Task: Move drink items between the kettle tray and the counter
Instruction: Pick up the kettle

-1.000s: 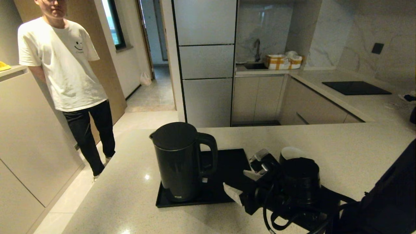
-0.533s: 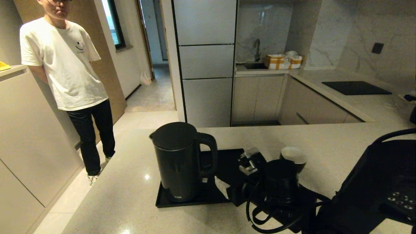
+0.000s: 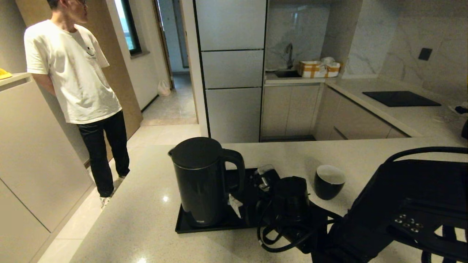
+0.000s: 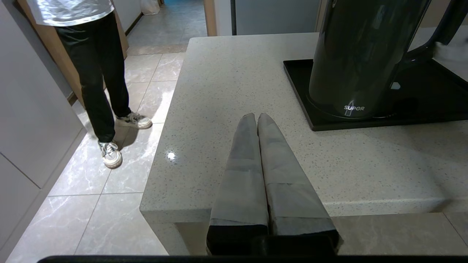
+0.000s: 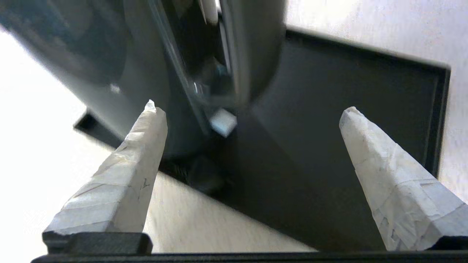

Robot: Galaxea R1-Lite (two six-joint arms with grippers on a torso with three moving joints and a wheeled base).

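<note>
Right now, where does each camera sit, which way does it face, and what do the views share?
Head view: up high, looking down at the counter, kettle, tray, cup; right end effector shows, open.
Left wrist view: behind the shut left end effector, facing along the counter edge toward the kettle.
Right wrist view: behind open fingers, facing the kettle handle.
All share kettle and tray.

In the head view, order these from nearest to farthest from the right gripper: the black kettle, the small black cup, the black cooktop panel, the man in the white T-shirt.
1. Tall matte black electric kettle, on the flat black tray, directly beside the right gripper.
2. Small handleless black cup with white inside, on the counter, on the gripper's other side.
3. Man in the white T-shirt and black glass cooktop panel: both far, too close to call.
</note>
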